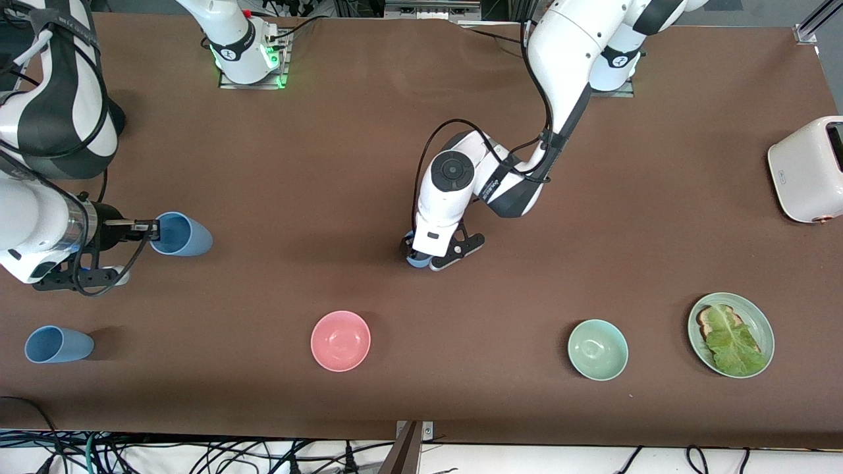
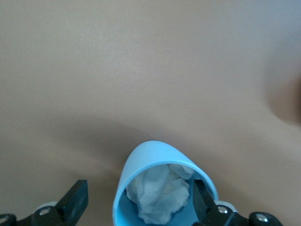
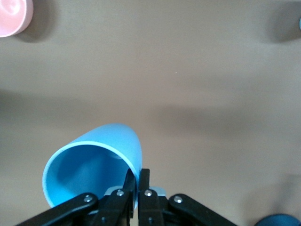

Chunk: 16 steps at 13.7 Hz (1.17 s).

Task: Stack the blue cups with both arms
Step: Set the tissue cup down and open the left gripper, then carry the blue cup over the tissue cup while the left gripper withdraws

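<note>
Three blue cups on the table, front view: one under the left gripper mid-table, only a sliver of the centre cup visible below the wrist. Second cup pinched by its rim in the right gripper, near the right arm's end, mouth sideways, apparently off the surface. Third cup lying on its side at the corner nearest the camera on that same end, untouched. Pink bowl, green bowl and a plate with toast and lettuce along the near edge; toaster at the left arm's end.

Left wrist view: fingers spread wide either side of the centre cup, no contact visible on the outer wall, one finger just at the rim. White crumpled wad inside the cup.

Right wrist view: fingers clamped tight on the cup wall, one inside, one outside.

Step, by the look of it: centre cup just set down as base, released. Next: lift left gripper clear, then carry held cup over and nest it; wad inside may block full seating.
</note>
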Available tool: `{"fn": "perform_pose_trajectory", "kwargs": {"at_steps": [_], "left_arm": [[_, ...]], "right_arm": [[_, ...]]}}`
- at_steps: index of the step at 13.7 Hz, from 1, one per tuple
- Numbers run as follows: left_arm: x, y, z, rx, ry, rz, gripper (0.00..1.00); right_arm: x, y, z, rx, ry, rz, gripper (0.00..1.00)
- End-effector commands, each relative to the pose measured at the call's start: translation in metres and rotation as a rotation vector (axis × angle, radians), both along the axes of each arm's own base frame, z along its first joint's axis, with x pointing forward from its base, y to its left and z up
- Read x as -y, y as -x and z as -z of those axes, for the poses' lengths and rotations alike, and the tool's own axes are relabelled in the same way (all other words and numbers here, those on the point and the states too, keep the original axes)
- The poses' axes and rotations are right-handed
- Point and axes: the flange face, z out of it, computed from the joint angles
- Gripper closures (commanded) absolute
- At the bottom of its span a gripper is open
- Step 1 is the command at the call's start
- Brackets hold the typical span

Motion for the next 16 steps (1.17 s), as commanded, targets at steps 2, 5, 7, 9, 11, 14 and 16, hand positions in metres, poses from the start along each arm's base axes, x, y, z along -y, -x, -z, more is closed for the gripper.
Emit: {"fn": "perform_pose_trajectory", "kwargs": {"at_steps": [2,5,7,9,11,14,16], "left_arm": [[0.0,0.002,-0.042,0.054,-0.007,0.082,0.01],[-0.011,0.005,-0.083,0.034,-0.043,0.163,0.01],[-0.026,0.005,-0.113,0.013,-0.072,0.228,0.0],[-0.054,-0.002,-0.151,0.0,-0.092,0.259,0.0],[-0.078,-0.004,-0.184,-0.013,-0.109,0.268,0.0],[-0.092,0.005,-0.226,0.009,-0.133,0.27,0.0],[-0.12,-0.001,-0.259,0.044,-0.149,0.237,0.0]], "right_arm": [[-0.046,0.009,-0.019,-0.01,0.032,0.039,1.0],[-0.078,0.016,-0.023,-0.002,0.048,0.071,1.0],[-0.09,0.019,-0.026,0.002,0.048,0.084,1.0],[-0.106,0.024,-0.03,0.002,0.037,0.113,1.0],[-0.127,0.031,-0.034,0.006,0.043,0.131,1.0],[-0.171,0.043,-0.036,0.019,0.047,0.151,1.0],[-0.199,0.048,-0.039,0.03,-0.014,0.179,1.0]]}}
